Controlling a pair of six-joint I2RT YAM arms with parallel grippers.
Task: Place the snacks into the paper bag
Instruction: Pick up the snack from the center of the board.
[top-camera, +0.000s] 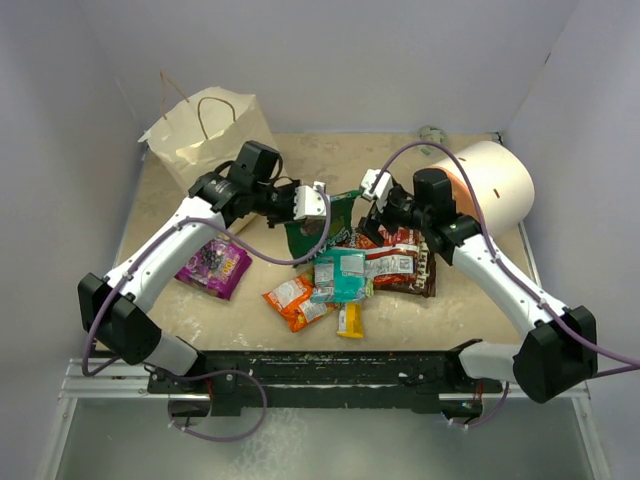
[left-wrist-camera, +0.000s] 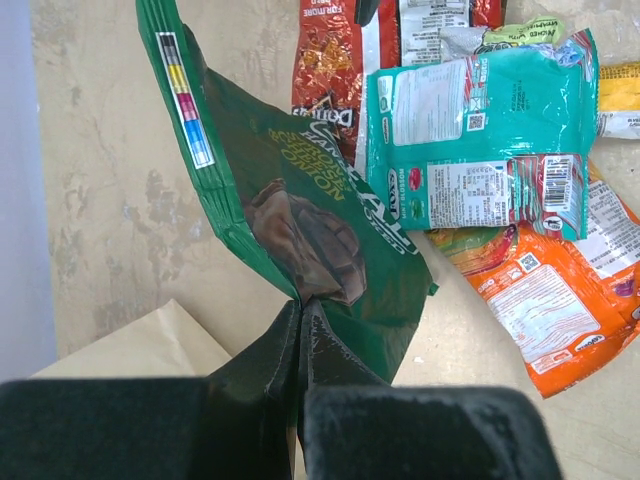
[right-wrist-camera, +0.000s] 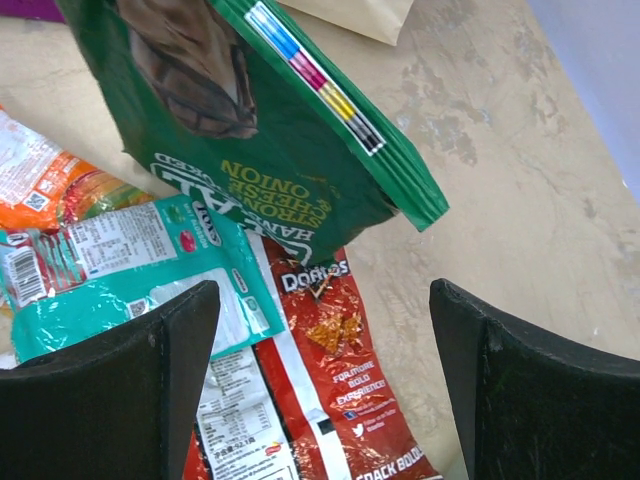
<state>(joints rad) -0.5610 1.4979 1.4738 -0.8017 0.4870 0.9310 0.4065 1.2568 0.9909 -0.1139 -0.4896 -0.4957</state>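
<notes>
My left gripper (top-camera: 318, 203) is shut on one edge of the green chip bag (top-camera: 330, 228); the pinch shows in the left wrist view (left-wrist-camera: 300, 305), where the bag (left-wrist-camera: 300, 190) hangs over the pile. My right gripper (top-camera: 376, 190) is open and empty (right-wrist-camera: 322, 295), just right of the green bag (right-wrist-camera: 250, 120) and above the red-white pouch (right-wrist-camera: 340, 400). The pile holds a teal packet (top-camera: 342, 275), an orange packet (top-camera: 295, 300), a yellow bar (top-camera: 349, 320), a red-white pouch (top-camera: 392, 262) and a brown bag (top-camera: 427, 272). A purple packet (top-camera: 215, 265) lies apart at the left. The paper bag (top-camera: 205, 135) stands at the back left.
A big cream cylinder with an orange face (top-camera: 495, 185) lies at the back right, behind my right arm. Grey walls close in the table on the left, back and right. A corner of the paper bag shows in the left wrist view (left-wrist-camera: 140, 345).
</notes>
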